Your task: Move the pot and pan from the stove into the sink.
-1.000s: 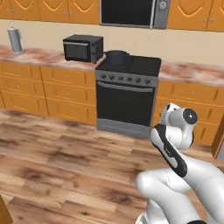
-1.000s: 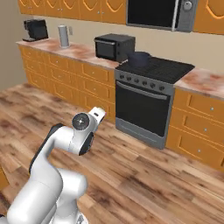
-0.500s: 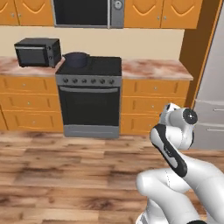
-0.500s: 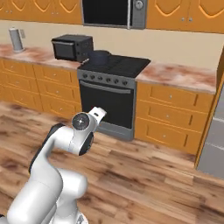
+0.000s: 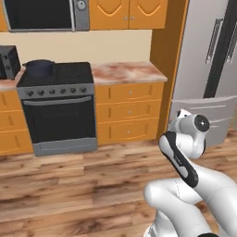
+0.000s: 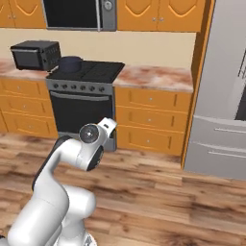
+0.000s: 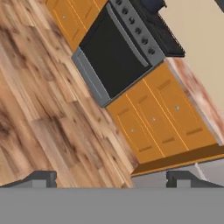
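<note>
Pot (image 5: 39,67) sits on the stove (image 5: 58,109), contents unseen; end effector (image 7: 111,178) released, empty

The pot (image 5: 39,67) sits on the stove (image 5: 58,106).

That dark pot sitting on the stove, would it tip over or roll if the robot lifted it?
The pot looks wider than tall, so it probably sits steady on the stove and resists tipping. It seems rigid, likely metal, so fairly heavy for its size. Its smooth round wall may be slippery for the fingers.
</note>
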